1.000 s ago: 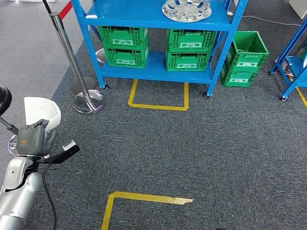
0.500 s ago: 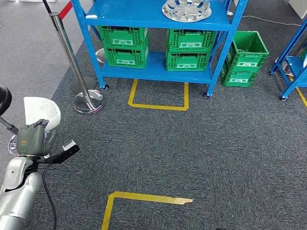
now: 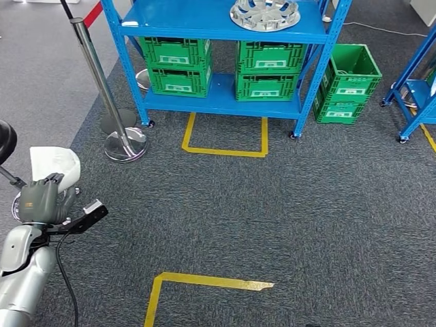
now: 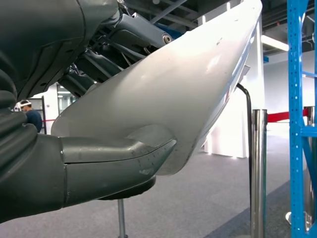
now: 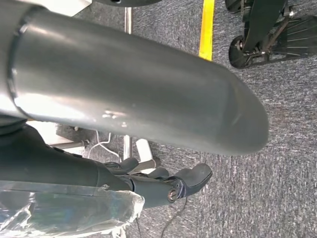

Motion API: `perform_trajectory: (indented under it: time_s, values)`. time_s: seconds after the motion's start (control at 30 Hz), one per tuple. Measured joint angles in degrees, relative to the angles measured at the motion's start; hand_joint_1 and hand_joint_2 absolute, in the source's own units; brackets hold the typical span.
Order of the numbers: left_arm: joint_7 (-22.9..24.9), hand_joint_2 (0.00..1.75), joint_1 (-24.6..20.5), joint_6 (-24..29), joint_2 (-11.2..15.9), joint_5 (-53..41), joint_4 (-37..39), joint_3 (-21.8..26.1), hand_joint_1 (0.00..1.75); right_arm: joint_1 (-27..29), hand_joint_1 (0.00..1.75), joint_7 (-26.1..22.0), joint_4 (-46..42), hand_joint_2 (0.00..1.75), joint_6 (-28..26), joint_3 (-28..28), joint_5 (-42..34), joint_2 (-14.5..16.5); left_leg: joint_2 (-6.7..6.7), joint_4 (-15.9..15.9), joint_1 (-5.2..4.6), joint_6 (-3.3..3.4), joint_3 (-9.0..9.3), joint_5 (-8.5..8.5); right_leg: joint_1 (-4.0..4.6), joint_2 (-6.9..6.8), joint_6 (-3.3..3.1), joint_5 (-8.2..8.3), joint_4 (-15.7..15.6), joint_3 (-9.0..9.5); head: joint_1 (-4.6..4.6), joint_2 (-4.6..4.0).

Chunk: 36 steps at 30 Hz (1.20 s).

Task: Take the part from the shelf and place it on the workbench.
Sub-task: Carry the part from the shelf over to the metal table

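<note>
Thumb (image 4: pixel 116 163) under white part (image 4: pixel 179 94); left hand (image 3: pixel 43 201)

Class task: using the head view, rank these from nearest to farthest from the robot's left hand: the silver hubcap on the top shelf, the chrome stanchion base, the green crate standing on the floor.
From the left hand:
1. Chrome stanchion base, just ahead, left side.
2. Silver hubcap, top shelf, centre-right.
3. Green crate on the floor, beyond the shelf's right end.

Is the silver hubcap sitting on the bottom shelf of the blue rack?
No, the hubcap lies on the top shelf.
</note>
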Motion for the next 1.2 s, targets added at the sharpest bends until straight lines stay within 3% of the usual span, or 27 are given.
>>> perform_trajectory:
  time_s: [0.77, 1.0, 1.07, 1.17, 1.2]
  values:
    - [-1.21, 1.75, 1.02, -0.23, 0.00, 1.39, -0.75, 1.68, 1.75, -0.01, 0.00, 0.15, 0.00, 0.00, 0.11, -0.02, 0.45, -0.01, 0.00, 0.01, 0.00, -0.07, 0.00, 0.05, 0.00, 0.01, -0.09, 0.08, 0.00, -0.02, 0.01, 0.00]
    - [-1.89, 1.75, 0.74, -0.56, 0.71, 2.76, -0.76, 2.96, 1.75, -0.03, 0.00, 0.15, 0.00, 0.00, 0.11, -0.06, 0.81, 0.11, 0.04, -0.21, -0.14, 0.94, -0.10, 0.46, -0.35, -0.04, 0.83, 0.53, -0.22, -0.16, -0.04, 0.00]
    - [-1.97, 1.75, 0.52, -0.59, 0.79, 2.76, -0.77, 3.10, 1.75, -0.02, 0.00, 0.15, 0.00, 0.00, 0.11, -0.07, 0.81, 0.13, 0.10, -1.11, 0.20, 1.44, 0.01, 1.11, -0.35, 0.10, 1.20, -1.14, 1.60, -1.16, 0.12, 0.00]
    - [-2.03, 1.75, 0.47, -0.74, 0.75, 2.78, -0.77, 3.13, 1.75, 0.02, 0.00, 0.15, 0.00, 0.00, 0.13, -0.07, 0.81, 0.13, 0.14, -1.44, 0.39, 1.64, -0.45, 1.62, -0.64, 0.22, 1.76, -7.30, 12.12, -5.55, 0.41, 0.00]
    - [-2.03, 1.75, 0.57, -0.80, 0.72, 2.79, -0.77, 3.13, 1.75, 0.07, 0.00, 0.15, 0.01, 0.00, 0.15, -0.07, 0.81, 0.13, 0.14, -1.42, 0.41, 1.53, -0.65, 1.73, -0.76, 0.21, 1.95, -8.47, 15.04, -6.60, 0.40, 0.00]
